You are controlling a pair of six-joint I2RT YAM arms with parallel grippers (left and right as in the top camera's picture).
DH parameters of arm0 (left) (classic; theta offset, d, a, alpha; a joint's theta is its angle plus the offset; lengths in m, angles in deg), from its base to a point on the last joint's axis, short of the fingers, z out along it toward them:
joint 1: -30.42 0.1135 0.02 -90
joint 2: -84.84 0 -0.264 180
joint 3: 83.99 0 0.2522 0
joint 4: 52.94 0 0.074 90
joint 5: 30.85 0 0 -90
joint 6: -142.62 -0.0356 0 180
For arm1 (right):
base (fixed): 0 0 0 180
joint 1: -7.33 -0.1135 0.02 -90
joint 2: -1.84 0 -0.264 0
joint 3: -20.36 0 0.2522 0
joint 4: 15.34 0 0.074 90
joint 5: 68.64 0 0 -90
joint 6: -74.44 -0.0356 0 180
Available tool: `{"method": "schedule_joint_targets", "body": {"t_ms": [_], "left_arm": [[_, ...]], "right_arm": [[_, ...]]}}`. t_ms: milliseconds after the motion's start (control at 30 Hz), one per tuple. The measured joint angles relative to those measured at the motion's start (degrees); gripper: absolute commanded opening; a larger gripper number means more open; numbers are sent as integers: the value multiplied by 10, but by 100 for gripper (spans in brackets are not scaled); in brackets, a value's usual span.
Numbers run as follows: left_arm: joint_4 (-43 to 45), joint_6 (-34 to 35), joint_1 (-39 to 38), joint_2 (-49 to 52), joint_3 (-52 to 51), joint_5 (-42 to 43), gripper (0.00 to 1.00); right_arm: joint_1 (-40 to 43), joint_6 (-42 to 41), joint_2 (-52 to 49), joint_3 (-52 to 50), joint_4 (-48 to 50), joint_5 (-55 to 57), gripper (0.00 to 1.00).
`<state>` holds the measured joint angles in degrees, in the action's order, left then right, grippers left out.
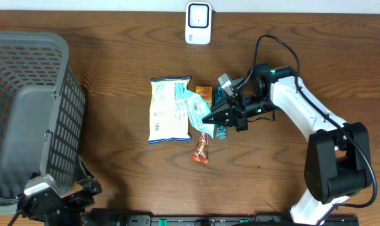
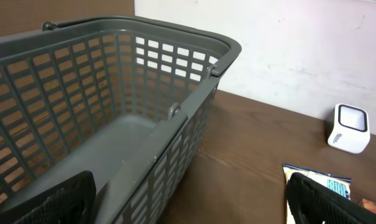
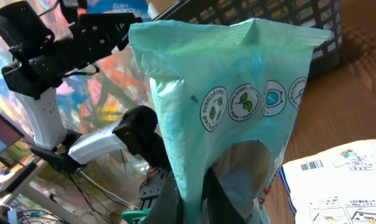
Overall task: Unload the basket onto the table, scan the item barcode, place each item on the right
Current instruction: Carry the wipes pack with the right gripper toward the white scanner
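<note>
My right gripper (image 1: 206,118) is shut on the edge of a light green packet (image 1: 196,108) and holds it high over the pile at the table's middle. In the right wrist view the green packet (image 3: 237,106) stands upright, pinched between my dark fingers (image 3: 220,200), and it fills the centre of the frame. The white barcode scanner (image 1: 198,23) stands at the table's far edge, also seen as a scanner (image 2: 350,127) in the left wrist view. My left gripper (image 2: 191,214) is open and empty beside the basket.
A grey plastic basket (image 1: 26,107) fills the left side. A white and blue snack bag (image 1: 169,110) lies flat beside the green packet, with an orange packet (image 1: 204,93) behind and an orange-brown bar (image 1: 202,149) in front.
</note>
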<state>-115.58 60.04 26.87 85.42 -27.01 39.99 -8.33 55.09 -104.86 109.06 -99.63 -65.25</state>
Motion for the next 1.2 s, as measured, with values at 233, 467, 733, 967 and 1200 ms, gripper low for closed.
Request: {"method": "schedule_joint_targets", "body": {"t_ms": [233, 467, 733, 967, 1200], "left_arm": [[0, 0, 0, 0, 0, 0, 98], [0, 0, 0, 0, 0, 0, 98], [0, 0, 0, 0, 0, 0, 98], [0, 0, 0, 0, 0, 0, 98], [-1, 0, 0, 0, 0, 0, 98]], "right_arm": [[0, 6, 0, 0, -21, 0, 1], [1, 11, 0, 0, -9, 8, 1], [1, -179, 0, -1, 257, 113, 1], [-6, -502, 0, 3, 423, 351, 1], [-44, -578, 0, 45, 455, 599, 1]]}}
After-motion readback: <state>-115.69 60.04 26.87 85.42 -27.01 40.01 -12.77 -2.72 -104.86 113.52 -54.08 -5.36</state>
